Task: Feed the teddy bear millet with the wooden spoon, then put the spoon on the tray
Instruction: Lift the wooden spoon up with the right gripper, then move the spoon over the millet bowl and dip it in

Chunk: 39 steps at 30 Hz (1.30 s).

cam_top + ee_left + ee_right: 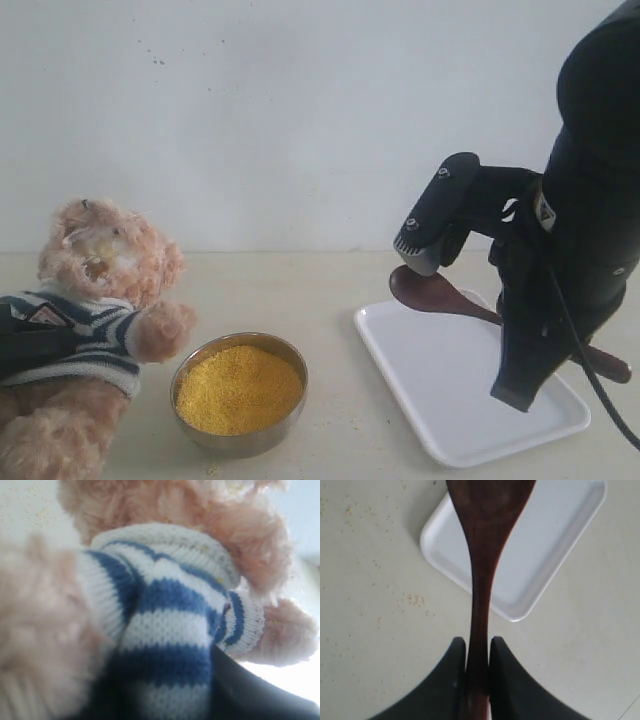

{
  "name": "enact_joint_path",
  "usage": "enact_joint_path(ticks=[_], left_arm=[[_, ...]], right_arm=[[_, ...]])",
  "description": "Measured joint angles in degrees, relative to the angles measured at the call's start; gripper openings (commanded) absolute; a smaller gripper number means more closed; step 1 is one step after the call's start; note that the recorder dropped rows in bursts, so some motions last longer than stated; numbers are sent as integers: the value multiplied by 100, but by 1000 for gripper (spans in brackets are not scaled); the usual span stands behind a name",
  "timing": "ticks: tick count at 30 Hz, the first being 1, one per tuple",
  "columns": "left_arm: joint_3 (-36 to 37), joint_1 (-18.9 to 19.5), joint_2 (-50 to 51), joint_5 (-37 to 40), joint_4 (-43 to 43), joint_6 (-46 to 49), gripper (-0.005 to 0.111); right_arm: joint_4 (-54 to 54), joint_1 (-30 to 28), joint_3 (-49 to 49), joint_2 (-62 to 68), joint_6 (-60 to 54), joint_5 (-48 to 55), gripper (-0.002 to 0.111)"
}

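Wooden spoon [481,580] clamped in jaws of right gripper [477,652] above tray [555,545]; badge [40,314] illegible.

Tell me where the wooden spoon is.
In the exterior view, the wooden spoon is on the right, held above the tray by the right gripper.

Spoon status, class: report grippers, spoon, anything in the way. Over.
Right gripper shut on spoon handle. Left gripper against bear, grip unclear. Spoon over tray, not released. Nothing on tray in the way.
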Motion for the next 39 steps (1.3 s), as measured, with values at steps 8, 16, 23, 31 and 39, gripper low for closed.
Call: enact_joint_path(ticks=[8, 16, 23, 31, 39], left_arm=[[0, 0, 0, -21, -51, 0, 4], [0, 0, 11, -980, -224, 103, 4], [0, 7, 247, -1056, -393, 399, 4], [0, 7, 783, -1066, -393, 923, 4], [0, 7, 1246, -1068, -393, 959, 4]], right_arm=[[13, 0, 0, 0, -149, -1115, 0], [-283, 474, -197, 191, -379, -1533, 0], [-1898, 1314, -1351, 1450, -429, -316, 0], [-2769, 2036, -1765, 2615, -521, 250, 0], [-3111, 2053, -1791, 3119, -544, -272, 0]])
